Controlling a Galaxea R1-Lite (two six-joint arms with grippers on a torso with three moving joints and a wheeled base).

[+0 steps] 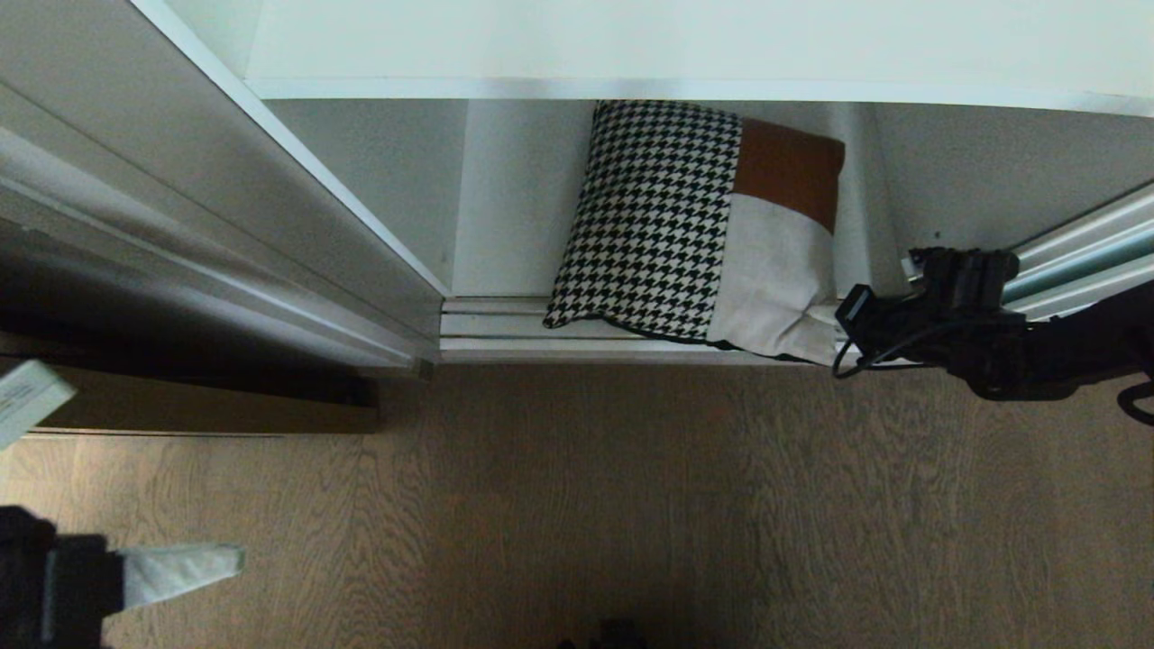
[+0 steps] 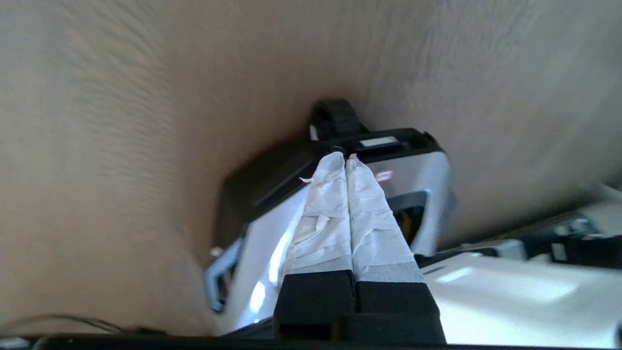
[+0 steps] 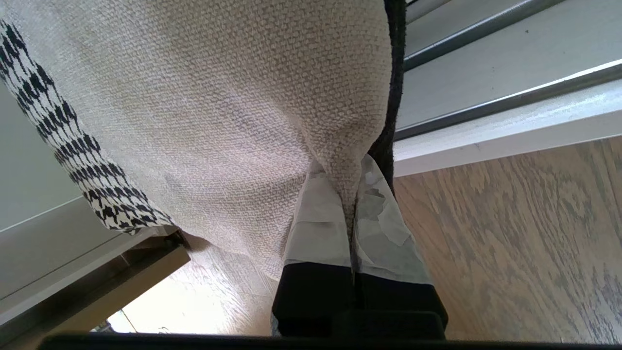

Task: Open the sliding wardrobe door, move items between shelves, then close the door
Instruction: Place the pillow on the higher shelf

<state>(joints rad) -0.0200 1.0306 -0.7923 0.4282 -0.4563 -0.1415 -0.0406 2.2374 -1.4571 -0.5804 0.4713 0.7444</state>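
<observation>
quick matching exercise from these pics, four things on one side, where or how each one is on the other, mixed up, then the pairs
Things:
1. cushion
2. left hand
3. right hand
4. sliding wardrobe door

States:
A. shut, holding nothing, over the wooden floor
B. pinching the cream corner
C. standing at the far right, leaving the opening uncovered
D. leaning in the wardrobe bottom, its corner over the track

Pairs: 1-D, 2-A, 3-B, 4-C

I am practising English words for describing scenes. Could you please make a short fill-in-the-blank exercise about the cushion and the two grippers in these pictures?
1. The right gripper is shut on the ____ patch of the cushion.
2. The cushion leans inside the wardrobe below a white ____.
3. The left gripper is shut and holds ____.
4. The floor is made of ____.

Missing words: cream-beige; shelf; nothing; wood
</observation>
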